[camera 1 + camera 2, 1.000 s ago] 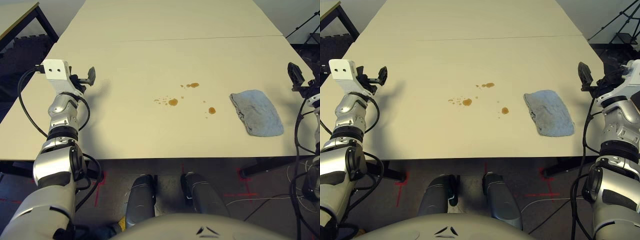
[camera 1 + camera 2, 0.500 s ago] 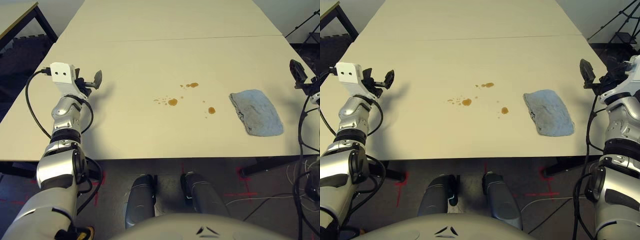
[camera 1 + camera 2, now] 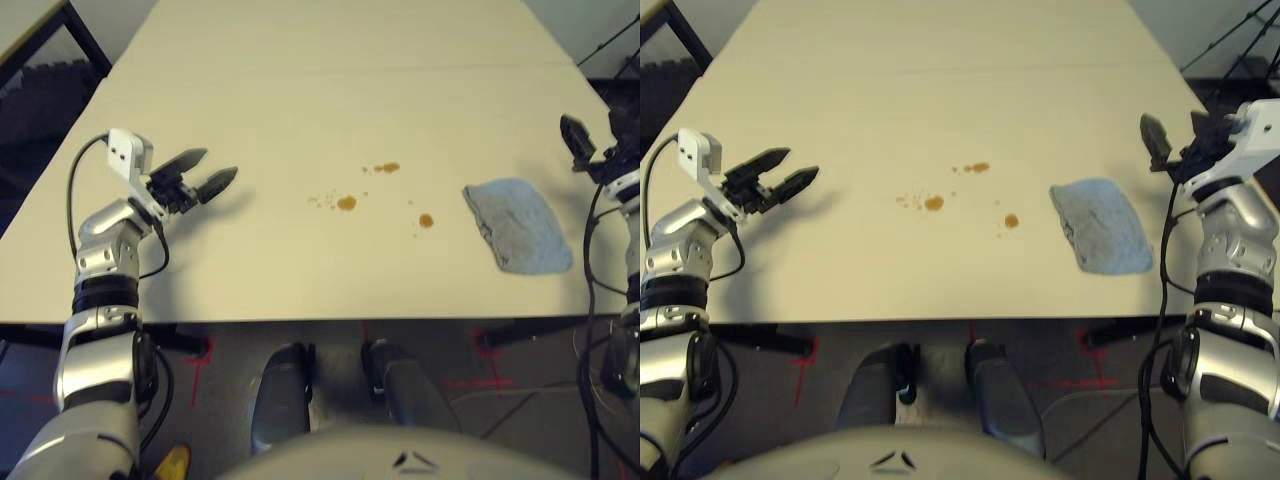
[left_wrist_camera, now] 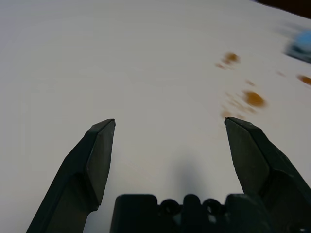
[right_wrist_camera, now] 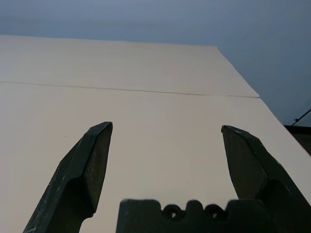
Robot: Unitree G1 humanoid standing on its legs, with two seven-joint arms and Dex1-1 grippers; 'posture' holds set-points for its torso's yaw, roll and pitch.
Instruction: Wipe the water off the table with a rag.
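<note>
Beside where amber water (image 3: 346, 203) beads, the wrinkled rag (image 3: 518, 225) lies flat.

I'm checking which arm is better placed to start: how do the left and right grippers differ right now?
The left gripper hangs over the table, pointing across it toward the brown drops; the right gripper sits at the table's far right edge, pointing away up the table. The rag lies close to the right gripper and far from the left gripper. Both have open jaws and hold nothing.
</note>
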